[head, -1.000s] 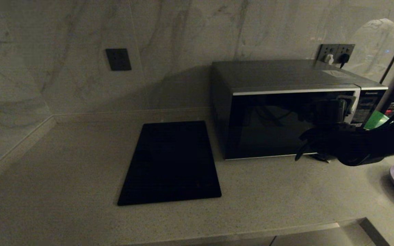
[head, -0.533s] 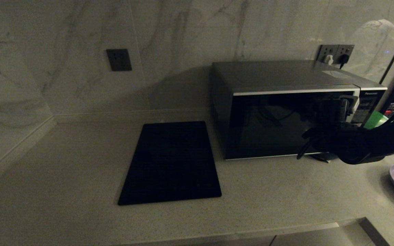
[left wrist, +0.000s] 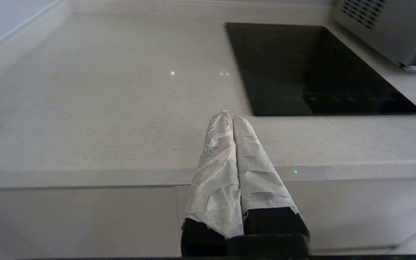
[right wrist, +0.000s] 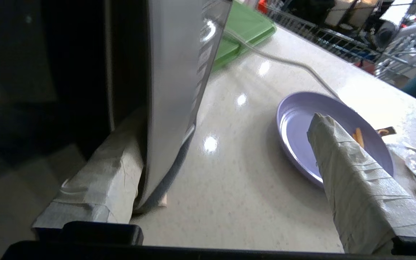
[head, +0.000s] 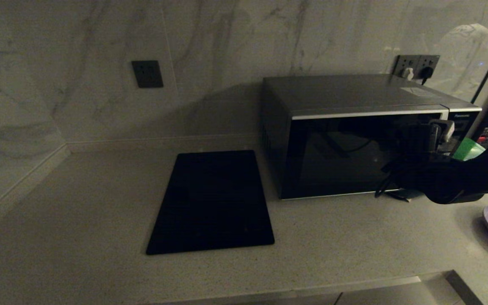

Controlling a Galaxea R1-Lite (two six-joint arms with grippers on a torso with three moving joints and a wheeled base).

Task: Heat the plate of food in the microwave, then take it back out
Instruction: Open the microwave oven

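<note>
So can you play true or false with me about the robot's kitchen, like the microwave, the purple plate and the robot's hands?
1. The plate of food is inside the microwave. False: it sits on the counter to the right of the microwave.
2. The right gripper is open, with one finger tucked behind the microwave door's edge. True.
3. The left gripper is holding the plate. False: its fingers are pressed together on nothing, in front of the counter.
4. A flat black slab lies on the counter left of the microwave. True.
5. The green board lies on top of the microwave. False: it lies on the counter beside it.
</note>
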